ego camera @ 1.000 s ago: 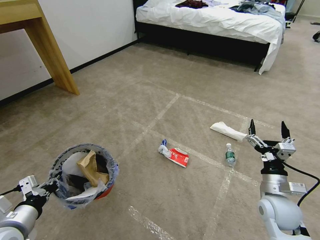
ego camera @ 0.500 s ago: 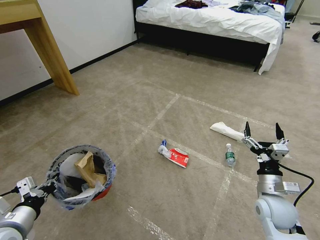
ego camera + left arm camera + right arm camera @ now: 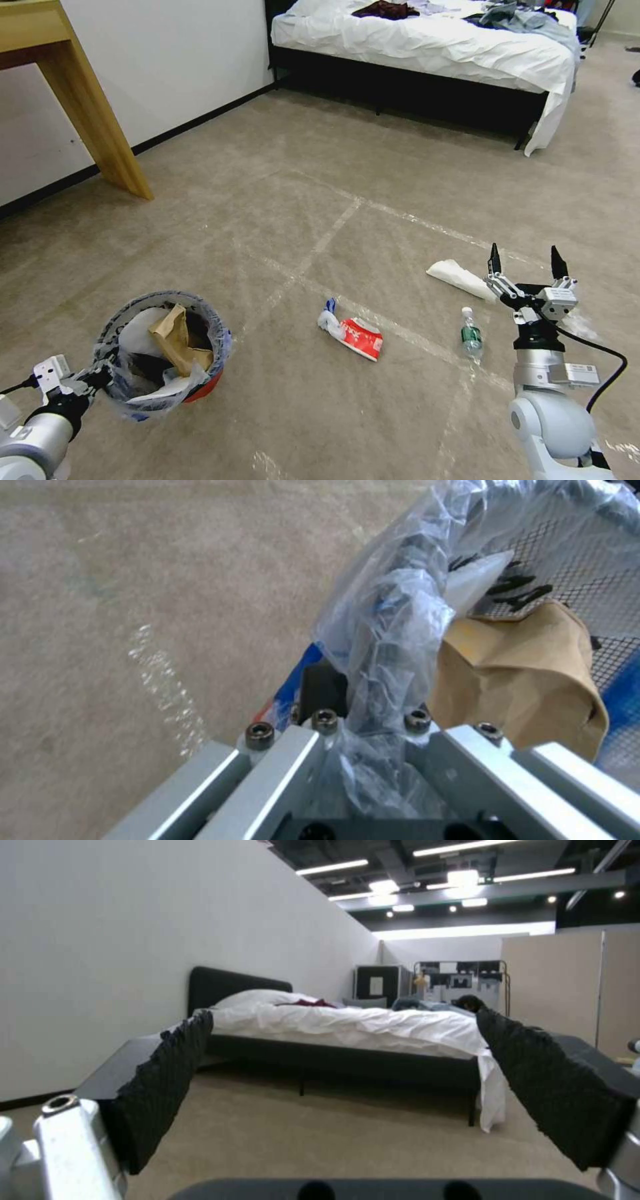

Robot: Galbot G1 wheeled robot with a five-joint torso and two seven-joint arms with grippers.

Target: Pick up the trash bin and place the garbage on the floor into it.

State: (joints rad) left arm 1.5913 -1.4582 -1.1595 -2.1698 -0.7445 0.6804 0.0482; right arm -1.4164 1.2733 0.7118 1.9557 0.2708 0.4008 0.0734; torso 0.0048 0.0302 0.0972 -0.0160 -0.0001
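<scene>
Since a second ago the whole head view has slid: the litter sits a little lower and rightward, so the camera moved, not the things. The right gripper (image 3: pixel 525 259) has sunk slightly. At far left the left gripper (image 3: pixel 100 378) stays clamped on the bagged rim of the one trash bin (image 3: pixel 165 353), held above the floor (image 3: pixel 280 220). Four pieces lie on the carpet: one red wrapper (image 3: pixel 357 331), one bottle (image 3: pixel 471 331), one clear plastic piece, one white, probably slipper-like piece (image 3: pixel 461 277). The right gripper's jaws stand wide apart, empty.
</scene>
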